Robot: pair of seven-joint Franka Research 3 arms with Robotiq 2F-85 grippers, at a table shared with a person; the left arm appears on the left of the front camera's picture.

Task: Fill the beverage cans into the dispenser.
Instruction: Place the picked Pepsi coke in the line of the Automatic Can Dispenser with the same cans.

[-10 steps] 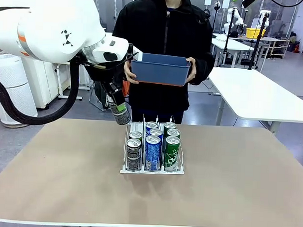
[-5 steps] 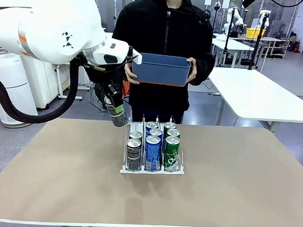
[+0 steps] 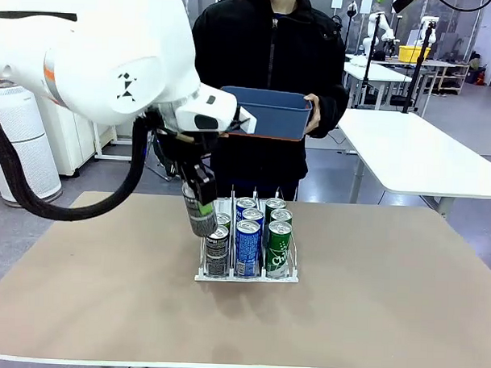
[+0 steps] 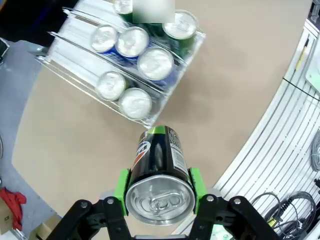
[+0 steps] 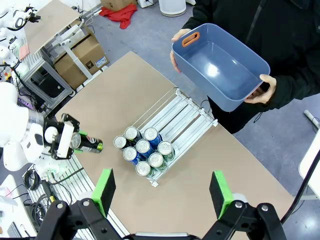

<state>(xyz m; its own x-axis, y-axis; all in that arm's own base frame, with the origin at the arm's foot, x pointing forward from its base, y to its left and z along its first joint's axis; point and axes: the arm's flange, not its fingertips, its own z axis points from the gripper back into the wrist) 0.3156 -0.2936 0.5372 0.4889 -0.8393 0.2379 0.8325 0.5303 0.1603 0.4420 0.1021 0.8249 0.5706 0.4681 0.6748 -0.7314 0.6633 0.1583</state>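
Front view: the left gripper [image 3: 198, 200] is clamped on a black-and-green beverage can [image 3: 200, 215], held tilted well above the table [image 3: 370, 301], at the left edge of the dispenser [image 3: 246, 274] and overlapping its left lane. Eight cans [image 3: 248, 247] stand in the rack's near end, black/grey on the left, blue-and-white in the middle, green-and-white on the right. Behind the rack a person holds a blue bin [image 3: 268, 112] in both hands.

Left wrist view: the green pads [image 4: 195, 183] press both sides of the held can [image 4: 160, 182], whose silver top faces the camera; the dispenser [image 4: 95, 55] lies beyond the can's far end, apart from it.

Right wrist view, from high above: the right gripper [image 5: 162, 194] hangs with its jaws spread wide and nothing between them. Here the bin [image 5: 220, 65] shows an empty interior, and the far halves of the dispenser's [image 5: 185, 115] lanes lie bare. The left gripper [image 5: 62, 141] carries its can [image 5: 86, 143] tilted, beside the rack.
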